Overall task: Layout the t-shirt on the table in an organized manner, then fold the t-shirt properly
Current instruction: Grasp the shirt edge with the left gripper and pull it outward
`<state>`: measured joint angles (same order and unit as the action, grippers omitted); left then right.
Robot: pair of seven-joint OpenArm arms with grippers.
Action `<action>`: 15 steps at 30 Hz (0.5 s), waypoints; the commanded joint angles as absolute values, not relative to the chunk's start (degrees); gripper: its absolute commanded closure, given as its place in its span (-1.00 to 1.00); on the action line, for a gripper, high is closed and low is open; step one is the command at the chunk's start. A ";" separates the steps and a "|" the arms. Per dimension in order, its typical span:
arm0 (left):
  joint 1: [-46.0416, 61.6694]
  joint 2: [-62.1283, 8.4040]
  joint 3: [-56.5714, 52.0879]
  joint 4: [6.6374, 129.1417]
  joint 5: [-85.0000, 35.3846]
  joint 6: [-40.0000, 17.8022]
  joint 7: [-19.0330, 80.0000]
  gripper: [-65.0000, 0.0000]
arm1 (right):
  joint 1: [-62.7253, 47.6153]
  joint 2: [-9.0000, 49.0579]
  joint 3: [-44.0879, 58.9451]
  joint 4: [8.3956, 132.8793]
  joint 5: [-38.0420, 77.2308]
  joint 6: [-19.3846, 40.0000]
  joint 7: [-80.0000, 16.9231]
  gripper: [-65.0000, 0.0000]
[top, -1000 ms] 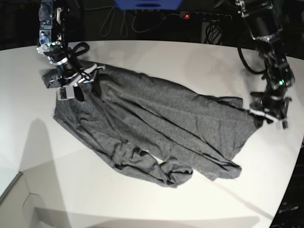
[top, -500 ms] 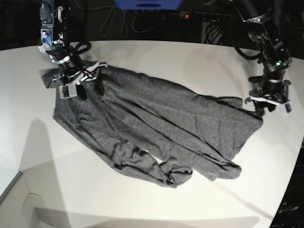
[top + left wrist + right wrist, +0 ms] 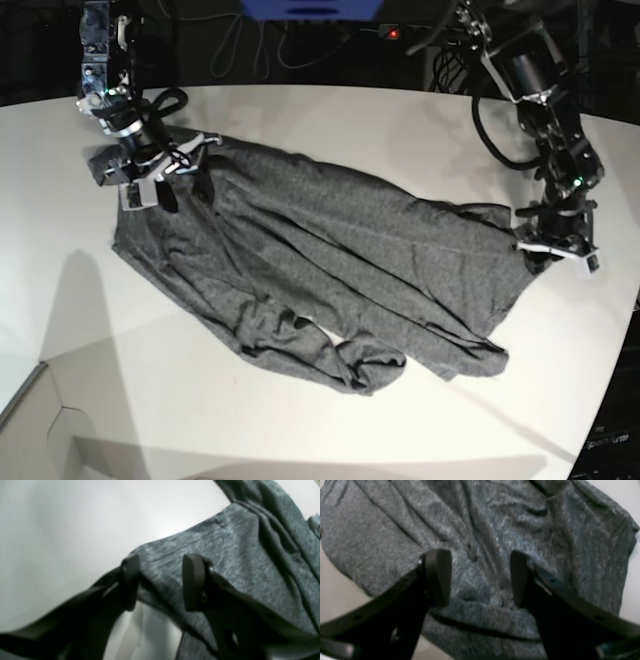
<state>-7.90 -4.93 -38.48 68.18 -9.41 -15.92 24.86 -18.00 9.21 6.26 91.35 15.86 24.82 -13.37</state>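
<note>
No text, label, brand, number or sign can be read in any view. The t-shirt (image 3: 320, 270) is plain heathered grey with no print, and the white desk (image 3: 330, 115) carries no markings.

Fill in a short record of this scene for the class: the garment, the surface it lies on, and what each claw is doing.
garment: t-shirt, dark grey, spread out but rumpled, with creases running along it
surface: table, white, with a curved edge
left claw: open, jaws either side of a corner of the shirt's edge, not closed on it
right claw: open, jaws apart just above wrinkled cloth at the shirt's other end
fold state: not yet folded; lower edge bunched
</note>
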 commanded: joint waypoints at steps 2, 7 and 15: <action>-9.36 -5.67 -38.46 67.47 -9.36 -16.31 23.78 0.16 | -17.89 9.71 6.46 92.26 16.66 25.19 -11.82 -0.15; -9.63 -6.73 -38.20 66.59 -9.63 -16.31 23.78 0.18 | -17.63 9.71 6.46 92.18 16.66 25.19 -11.82 -0.15; -8.75 -6.73 -38.64 68.97 -9.80 -16.57 24.22 1.00 | -16.66 9.71 6.46 92.09 16.66 25.19 -11.91 -0.15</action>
